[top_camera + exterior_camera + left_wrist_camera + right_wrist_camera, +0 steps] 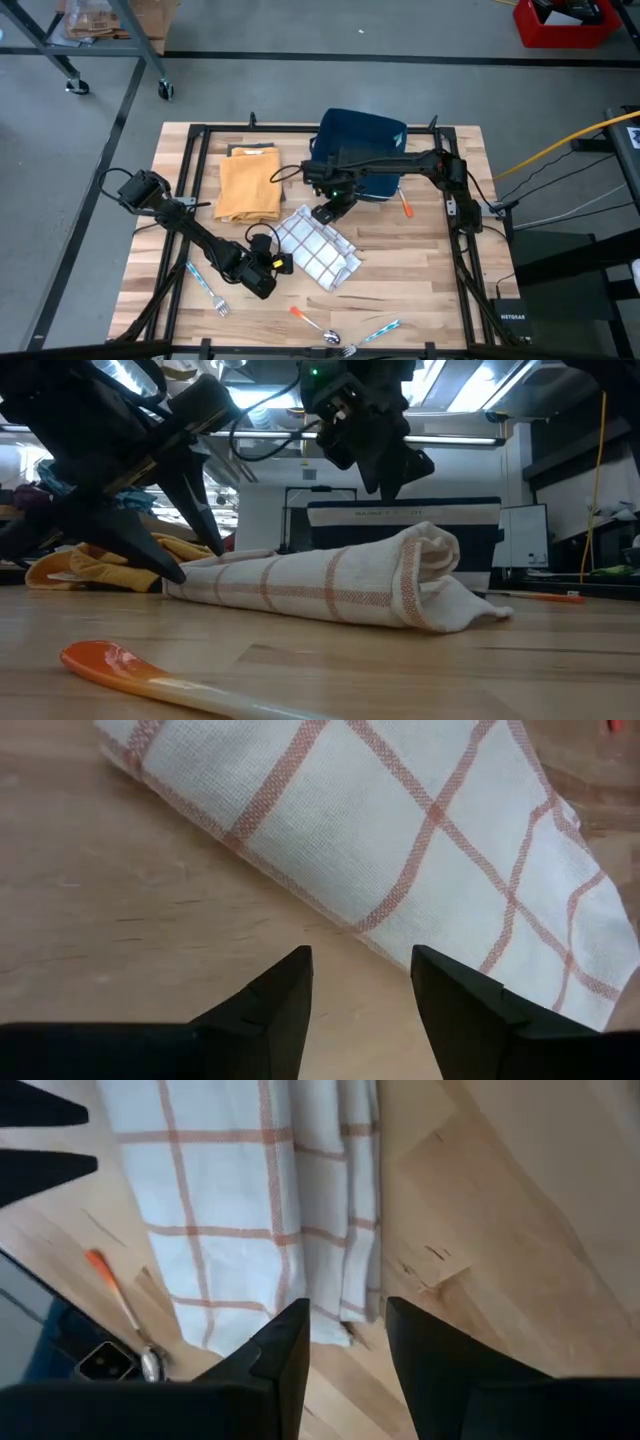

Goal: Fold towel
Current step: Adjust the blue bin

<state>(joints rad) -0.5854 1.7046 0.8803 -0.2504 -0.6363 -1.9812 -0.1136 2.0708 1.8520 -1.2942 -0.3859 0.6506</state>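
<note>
The towel point(318, 248), white with a thin orange check, lies folded into a long bundle near the table's middle, flat on the wood point(330, 588). My left gripper point(360, 965) stands open just off the towel's near-left edge point(330, 910), low over the table point(283, 263), with bare wood between its fingers. My right gripper point(345, 1315) hovers open above the towel's far end point(325, 212), pointing steeply down, and holds nothing. In the low view it hangs clear above the bundle point(385, 475).
A yellow cloth point(250, 185) lies at the far left and a dark blue bin point(360, 145) at the far middle. An orange-handled utensil point(407, 206) lies right of the towel. An orange-handled spoon point(315, 322) and two blue forks point(205, 285) point(375, 335) lie near the front edge.
</note>
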